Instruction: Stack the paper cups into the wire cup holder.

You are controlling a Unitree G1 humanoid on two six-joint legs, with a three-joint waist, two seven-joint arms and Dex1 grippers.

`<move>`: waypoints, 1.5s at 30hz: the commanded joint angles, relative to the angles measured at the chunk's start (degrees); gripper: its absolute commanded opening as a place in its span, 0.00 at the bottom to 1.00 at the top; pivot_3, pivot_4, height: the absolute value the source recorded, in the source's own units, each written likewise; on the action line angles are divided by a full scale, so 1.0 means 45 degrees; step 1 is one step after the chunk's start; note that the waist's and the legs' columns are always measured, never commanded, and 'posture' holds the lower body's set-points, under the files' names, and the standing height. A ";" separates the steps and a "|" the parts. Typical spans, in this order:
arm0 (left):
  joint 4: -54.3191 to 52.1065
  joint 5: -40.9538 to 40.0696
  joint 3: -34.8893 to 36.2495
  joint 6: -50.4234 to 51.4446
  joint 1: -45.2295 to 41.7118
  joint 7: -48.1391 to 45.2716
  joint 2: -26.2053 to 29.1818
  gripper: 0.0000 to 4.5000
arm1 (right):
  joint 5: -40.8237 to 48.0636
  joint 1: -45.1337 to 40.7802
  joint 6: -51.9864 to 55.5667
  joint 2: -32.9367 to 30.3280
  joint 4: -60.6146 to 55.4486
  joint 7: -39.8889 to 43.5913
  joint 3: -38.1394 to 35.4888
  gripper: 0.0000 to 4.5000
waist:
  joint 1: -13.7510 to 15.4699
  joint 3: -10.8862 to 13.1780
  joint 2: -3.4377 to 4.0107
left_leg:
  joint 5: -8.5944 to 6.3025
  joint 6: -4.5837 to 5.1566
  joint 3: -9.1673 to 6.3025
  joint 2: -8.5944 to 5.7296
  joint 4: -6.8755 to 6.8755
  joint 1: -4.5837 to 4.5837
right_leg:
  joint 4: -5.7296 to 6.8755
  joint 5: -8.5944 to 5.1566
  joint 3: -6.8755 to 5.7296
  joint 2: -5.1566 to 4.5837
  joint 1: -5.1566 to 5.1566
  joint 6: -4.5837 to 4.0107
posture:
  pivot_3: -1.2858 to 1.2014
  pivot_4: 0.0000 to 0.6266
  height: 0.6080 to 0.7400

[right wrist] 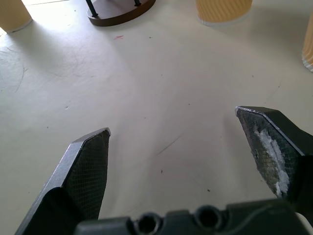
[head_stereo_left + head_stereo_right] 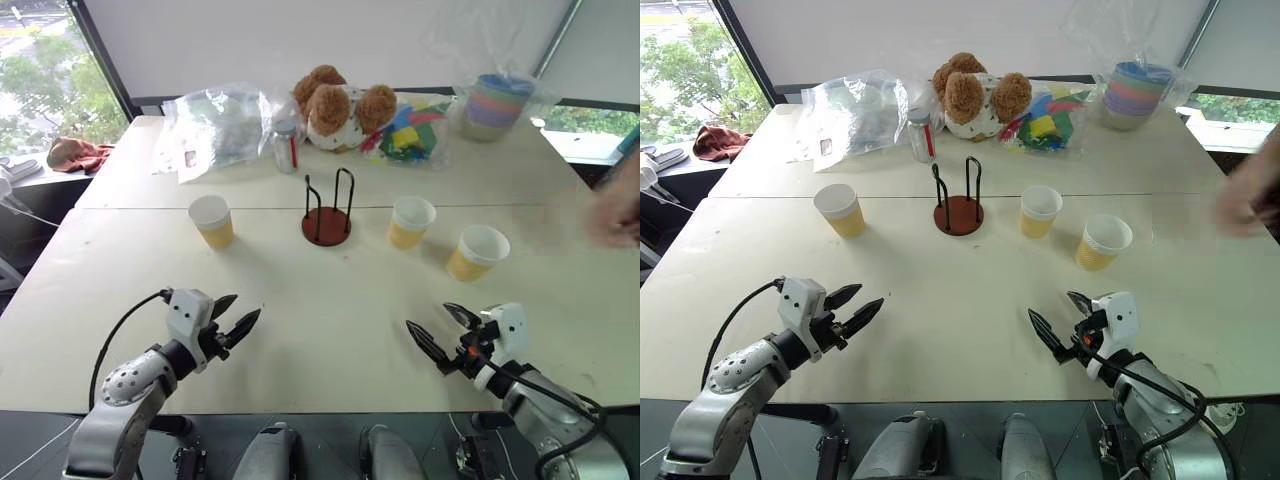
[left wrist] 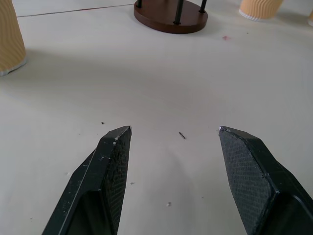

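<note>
On the matte cream desk (image 2: 330,330), the dark red round-based wire cup holder (image 2: 327,213) with two black wire loops is the landmark. One ribbed yellow-orange, white-rimmed paper cup (image 2: 212,221) stands to its left, two more (image 2: 411,222) (image 2: 476,252) to its right. Nearer the robot, the left tool (image 2: 236,322) and the right tool (image 2: 440,333) hover empty, black textured fingers apart.

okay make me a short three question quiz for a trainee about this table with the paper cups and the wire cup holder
1. How many paper cups stand on the table?
2. True or false: a cup already sits in the wire cup holder.
3. Which gripper is nearest the lone cup left of the holder: A left gripper, B right gripper?

Key:
1. Three: the lone cup, the middle cup, the right-hand cup.
2. False; it is empty.
3. A.
</note>
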 commanded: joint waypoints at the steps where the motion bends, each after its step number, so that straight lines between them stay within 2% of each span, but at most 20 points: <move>1: -0.0169 0.0040 0.0236 -0.0034 -0.0144 0.0138 0.0058 0.64 | -0.0074 0.0008 -0.0322 -0.0028 -0.0232 -0.0068 -0.0142 1.00 | -0.0003 0.0000 0.0000 | 0.0000 0.0000 0.0000 0.0000 0.0001 0.0000 | 0.0000 0.0000 0.0000 0.0000 0.0000 0.0000 | 0.52 0.24 1.00; 10: 0.0052 0.0059 0.0317 -0.0154 -0.0618 0.0385 -0.0021 0.64 | -0.0049 -0.0068 -0.0137 0.0065 -0.0344 -0.0345 -0.0218 1.00 | 0.0005 0.0000 0.0000 | 0.0000 0.0000 0.0000 -0.0001 0.0007 0.0000 | 0.0002 0.0001 0.0000 0.0002 0.0003 0.0001 | 0.52 0.24 1.00; 14: 0.0217 -0.0139 0.0240 0.0101 -0.1150 0.0508 -0.0165 0.64 | 0.0698 -0.0983 0.0823 0.0376 -0.0430 -0.1056 -0.0664 1.00 | -0.0017 0.0000 0.0000 | 0.0001 0.0000 0.0000 -0.0001 0.0007 0.0002 | 0.0009 0.0002 0.0000 0.0003 0.0001 0.0003 | 0.52 0.24 1.00; 20: 0.0040 -0.0432 0.0072 0.0664 -0.1626 0.0544 -0.0312 0.64 | 0.0792 -0.1515 0.1304 0.0140 -0.0730 -0.1105 -0.0578 1.00 | 0.0009 -0.0002 0.0000 | 0.0001 -0.0001 -0.0002 -0.0002 0.0008 0.0000 | 0.0015 0.0013 -0.0003 0.0012 -0.0001 0.0021 | 0.52 0.24 1.00; 23: -0.0036 -0.0581 0.0039 0.0753 -0.1651 0.0236 -0.0159 0.83 | 0.0788 -0.1367 0.1518 -0.0073 -0.1188 -0.1003 -0.0354 1.00 | -0.0005 -0.0002 0.0000 | 0.0000 0.0000 -0.0002 -0.0003 0.0008 -0.0001 | 0.0014 0.0013 -0.0002 0.0013 -0.0001 0.0021 | 0.52 0.24 1.00; 24: -0.0054 -0.0598 0.0043 0.0823 -0.1744 0.0134 -0.0075 0.93 | 0.0888 -0.1400 0.1670 -0.0119 -0.1334 -0.0995 -0.0335 1.00 | -0.0006 -0.0002 0.0000 | 0.0001 0.0000 -0.0001 -0.0003 0.0008 -0.0001 | 0.0014 0.0011 -0.0002 0.0014 0.0000 0.0018 | 0.52 0.24 1.00; 25: -0.0016 -0.0593 0.0053 0.0937 -0.2017 -0.0023 0.0113 0.98 | 0.1123 -0.1589 0.2004 -0.0250 -0.1599 -0.0913 -0.0296 1.00 | -0.0006 -0.0002 0.0000 | 0.0001 0.0000 -0.0001 -0.0003 0.0009 0.0001 | 0.0015 0.0010 -0.0002 0.0014 0.0001 0.0014 | 0.52 0.24 1.00; 26: 0.0031 -0.0636 0.0059 0.1091 -0.2342 -0.0267 0.0366 0.98 | 0.1403 -0.1852 0.2413 -0.0427 -0.1921 -0.0815 -0.0240 1.00 | -0.0008 -0.0001 -0.0001 | 0.0002 0.0000 -0.0001 -0.0003 0.0011 0.0003 | 0.0017 0.0006 -0.0002 0.0013 0.0003 0.0009 | 0.52 0.24 1.00; 29: 0.0427 -0.1499 0.0270 0.2265 -0.4251 -0.1771 0.1783 0.98 | 0.3312 -0.4189 0.4341 -0.0817 -0.2839 -0.1009 -0.0390 1.00 | -0.0018 0.0005 -0.0004 | 0.0006 0.0001 -0.0002 -0.0002 0.0040 0.0005 | 0.0031 0.0008 -0.0004 0.0020 0.0006 -0.0004 | 0.52 0.24 1.00; 32: 0.1286 -0.2454 0.0395 0.3541 -0.6568 -0.3600 0.3576 0.98 | 0.4995 -0.7928 0.6297 -0.1052 -0.2276 -0.1526 -0.0507 1.00 | -0.0095 0.0021 -0.0010 | 0.0018 -0.0005 -0.0004 0.0002 0.0070 0.0004 | 0.0052 0.0029 -0.0004 0.0063 -0.0008 -0.0036 | 0.52 0.24 1.00; 33: 0.1638 -0.2789 0.0480 0.3954 -0.7305 -0.4263 0.4221 0.98 | 0.4916 -0.9365 0.6814 -0.1351 -0.1526 -0.1440 -0.0197 1.00 | -0.0108 0.0021 -0.0010 | 0.0019 -0.0005 -0.0009 0.0004 0.0069 0.0011 | 0.0052 0.0030 -0.0005 0.0077 -0.0002 -0.0036 | 0.52 0.24 1.00; 36: 0.2355 -0.3649 0.0653 0.4956 -0.8494 -0.5619 0.5423 0.98 | 0.4195 -1.1994 0.7353 -0.2186 0.0572 -0.0757 0.0859 1.00 | -0.0153 0.0018 -0.0011 | 0.0018 -0.0005 -0.0011 -0.0001 0.0027 0.0008 | 0.0057 0.0050 -0.0012 0.0092 -0.0026 0.0008 | 0.52 0.24 1.00; 38: 0.2534 -0.3882 0.0649 0.5292 -0.8799 -0.6088 0.5831 0.98 | 0.3893 -1.2910 0.7267 -0.2324 0.1765 -0.0405 0.1283 1.00 | -0.0113 0.0016 -0.0014 | 0.0017 -0.0003 -0.0013 0.0000 -0.0004 -0.0006 | 0.0051 0.0049 -0.0020 0.0099 -0.0051 0.0025 | 0.52 0.24 1.00; 41: 0.2525 -0.4147 0.0941 0.5675 -0.8870 -0.6532 0.6388 0.98 | 0.2841 -1.4605 0.6938 -0.1715 0.4775 -0.0104 0.2425 1.00 | -0.0294 0.0024 -0.0026 | 0.0022 -0.0017 0.0016 -0.0005 -0.0016 -0.0059 | 0.0060 0.0049 -0.0016 0.0093 -0.0094 0.0031 | 0.52 0.24 1.00; 45: 0.2526 -0.4225 0.1451 0.5687 -0.8630 -0.6279 0.6350 0.98 | 0.1954 -1.5554 0.6097 -0.1359 0.7026 0.0924 0.3172 1.00 | -0.0359 0.0027 -0.0029 | 0.0036 -0.0039 0.0034 -0.0017 0.0021 -0.0157 | 0.0058 0.0052 -0.0012 0.0079 -0.0170 0.0034 | 0.52 0.24 1.00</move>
